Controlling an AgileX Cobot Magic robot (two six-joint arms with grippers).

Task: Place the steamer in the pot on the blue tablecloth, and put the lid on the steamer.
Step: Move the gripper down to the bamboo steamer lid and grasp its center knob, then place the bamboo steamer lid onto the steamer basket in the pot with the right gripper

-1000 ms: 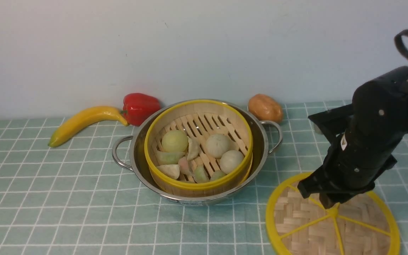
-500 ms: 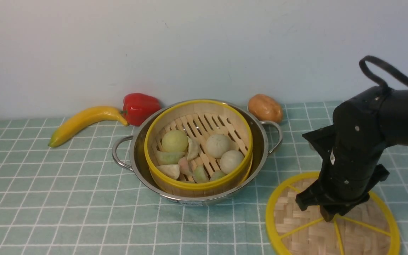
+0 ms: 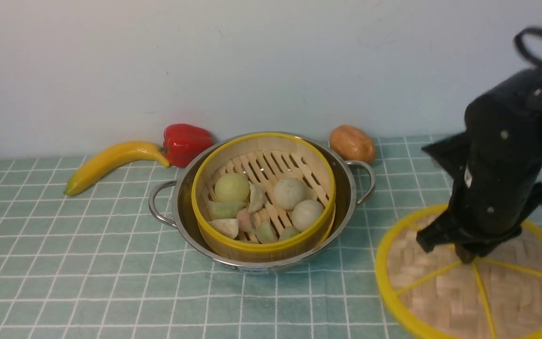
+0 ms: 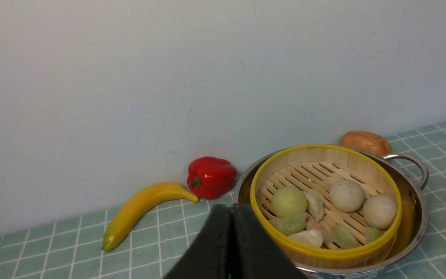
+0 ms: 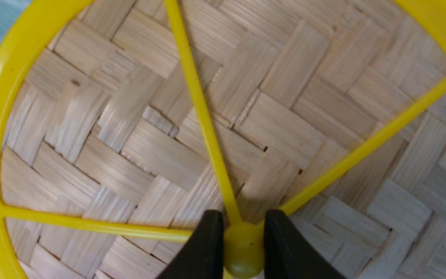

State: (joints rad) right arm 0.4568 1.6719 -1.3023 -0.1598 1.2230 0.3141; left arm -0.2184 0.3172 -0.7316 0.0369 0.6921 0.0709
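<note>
The steamer (image 3: 275,165), with buns and dumplings on its slats, sits inside the steel pot (image 3: 346,188) on the blue tablecloth (image 3: 87,263). Both also show in the left wrist view: the steamer (image 4: 316,174) and the pot (image 4: 412,217). The lid (image 3: 440,292) is at the front right, blurred and slightly tilted. My right gripper (image 3: 466,256) stands over its middle. In the right wrist view, the gripper (image 5: 243,248) is shut on the lid's (image 5: 168,155) yellow hub. My left gripper (image 4: 231,232) is shut and empty, high above the table and well back from the pot. It is out of the front view.
A banana (image 3: 111,165) and a red pepper (image 3: 186,143) lie behind the pot on the left. A brown potato (image 3: 352,143) lies behind it on the right. A pale wall closes off the back of the table.
My right arm dipped onto the lid's hub, then rose. The lid has shifted right and looks lifted and blurred. The steamer and pot have not moved.
</note>
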